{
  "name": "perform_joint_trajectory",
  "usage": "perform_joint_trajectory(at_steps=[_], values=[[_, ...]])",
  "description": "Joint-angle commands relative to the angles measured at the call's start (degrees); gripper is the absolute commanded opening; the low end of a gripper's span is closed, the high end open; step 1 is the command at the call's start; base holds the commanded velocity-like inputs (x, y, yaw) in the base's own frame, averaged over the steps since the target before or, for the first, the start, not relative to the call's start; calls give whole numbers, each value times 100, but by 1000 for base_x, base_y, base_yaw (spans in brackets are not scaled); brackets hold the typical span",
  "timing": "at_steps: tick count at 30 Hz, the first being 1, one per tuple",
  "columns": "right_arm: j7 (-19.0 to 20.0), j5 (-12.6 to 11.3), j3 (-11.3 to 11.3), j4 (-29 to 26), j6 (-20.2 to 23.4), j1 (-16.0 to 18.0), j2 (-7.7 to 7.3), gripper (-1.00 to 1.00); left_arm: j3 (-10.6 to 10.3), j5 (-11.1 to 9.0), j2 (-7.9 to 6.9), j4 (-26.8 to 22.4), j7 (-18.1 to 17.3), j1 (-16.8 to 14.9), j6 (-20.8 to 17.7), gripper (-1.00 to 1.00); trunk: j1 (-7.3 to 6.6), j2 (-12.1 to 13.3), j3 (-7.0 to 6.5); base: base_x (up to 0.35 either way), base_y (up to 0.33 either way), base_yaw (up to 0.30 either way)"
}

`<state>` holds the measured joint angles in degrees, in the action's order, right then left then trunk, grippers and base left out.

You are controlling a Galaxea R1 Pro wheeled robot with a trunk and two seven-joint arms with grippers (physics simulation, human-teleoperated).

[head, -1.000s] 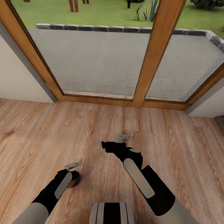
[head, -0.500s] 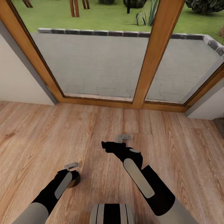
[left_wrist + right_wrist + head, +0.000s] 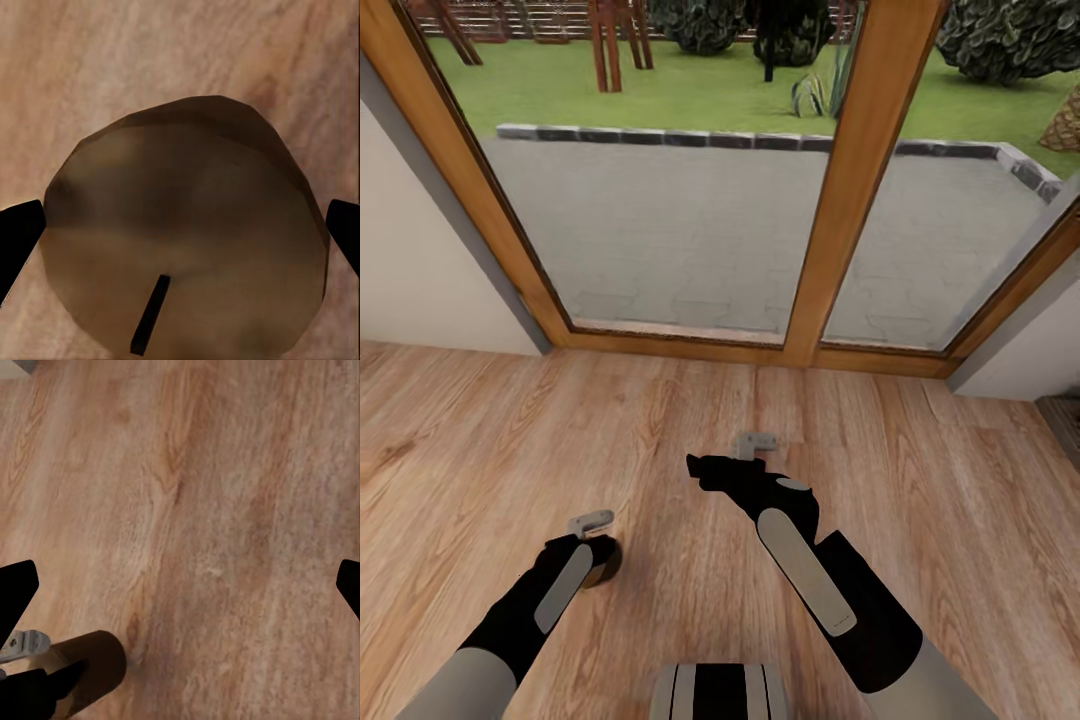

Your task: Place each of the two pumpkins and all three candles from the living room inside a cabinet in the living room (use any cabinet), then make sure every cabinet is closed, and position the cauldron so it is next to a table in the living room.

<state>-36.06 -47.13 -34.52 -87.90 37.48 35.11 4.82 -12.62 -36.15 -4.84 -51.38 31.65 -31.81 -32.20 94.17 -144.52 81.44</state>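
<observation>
The left hand (image 3: 592, 560) is clamped on the brown candle (image 3: 600, 562), low over the wood plank floor (image 3: 480, 450). In the left wrist view, the candle (image 3: 184, 232) sits between the two dark fingertips (image 3: 19, 236), its round top facing the camera and its short black wick (image 3: 150, 313) visible. In the right wrist view, the candle (image 3: 82, 671) appears as a brown cylinder held clear above the floor (image 3: 210, 510).

The right hand (image 3: 700, 468) hangs empty further forward over the floor, fingers spread wide apart; the right wrist view shows one fingertip (image 3: 15, 589) at each picture edge.

Ahead, a wood-framed glass door (image 3: 855, 180) stands between pale walls (image 3: 410, 270). Beyond the glass lie a grey paved patio (image 3: 680, 220) and a green lawn (image 3: 690, 95).
</observation>
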Motion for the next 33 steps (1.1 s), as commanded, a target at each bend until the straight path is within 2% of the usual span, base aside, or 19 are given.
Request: perform_joint_trajectory(at_steps=[1,9,11,13,14,15,19,22,28,30,33], values=[[-59,-57,4,-3,10,5,1,100,-19,-67,-13,-121,72,-1,-33,-100,-3,0,-18,0,0,0],[-98,-60,39,37,24,5,1,100,29,-75,-17,-402,106,4,-49,-100,-24,11,-195,0,0,0],[-121,-60,51,36,172,5,5,100,245,-76,-17,-413,111,7,-82,-100,-29,13,-240,0,0,0],[-299,-60,63,31,417,1,8,100,585,-78,-17,-456,113,4,-307,-100,-34,16,-284,0,0,0],[-738,-139,64,36,652,1,16,100,937,-63,-19,-808,113,16,-815,-100,-36,17,-306,0,0,0],[-916,-253,63,37,764,3,18,100,1037,-56,-25,-998,114,36,-1015,-100,-39,19,-328,0,0,0],[-1245,-495,61,39,878,4,19,100,1140,-54,-40,-1154,119,64,-1221,-100,-49,24,-417,0,0,0],[-1391,-543,60,24,899,5,19,100,1157,-59,-44,-1167,151,67,-1257,-100,-57,28,-481,0,0,1],[-1447,-593,69,31,1037,-1,19,100,1164,-81,0,-1191,509,69,-1270,-100,-73,36,-572,0,0,37],[-1453,-762,189,31,1166,-1,19,100,1165,-84,0,-1196,562,69,-1271,-100,-78,39,-598,-17,0,12],[-1456,-1008,508,28,1329,3,16,100,1161,-85,6,-1192,582,69,-1271,-100,-85,43,-644,-183,0,4]])
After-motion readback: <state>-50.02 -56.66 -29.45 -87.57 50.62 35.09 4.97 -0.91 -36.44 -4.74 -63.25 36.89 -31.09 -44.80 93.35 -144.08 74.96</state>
